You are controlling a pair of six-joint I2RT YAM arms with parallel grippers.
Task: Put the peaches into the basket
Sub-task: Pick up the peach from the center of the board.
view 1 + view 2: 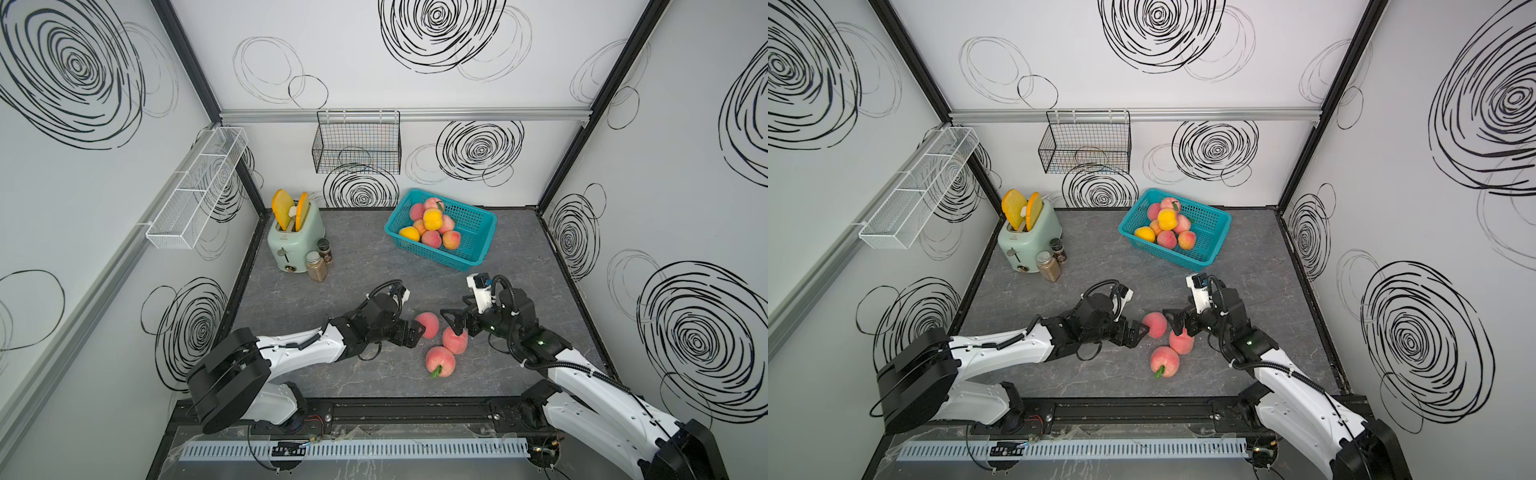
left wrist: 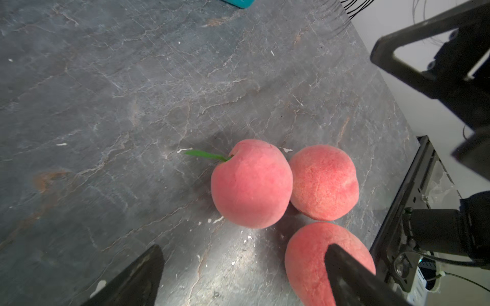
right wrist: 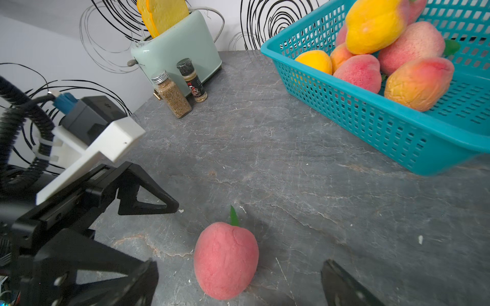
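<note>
Three peaches (image 1: 441, 360) lie close together on the table (image 1: 374, 266), well apart from the basket (image 1: 478, 226), which holds a pile of peaches. The left gripper (image 1: 417, 335) and right gripper (image 1: 455, 326) flank the cluster with fingers spread, holding nothing. The left wrist view shows all three. The right wrist view shows only one (image 3: 226, 261), along with the filled basket, the toaster (image 3: 180, 45) and the spice jars (image 3: 172, 95).
</note>
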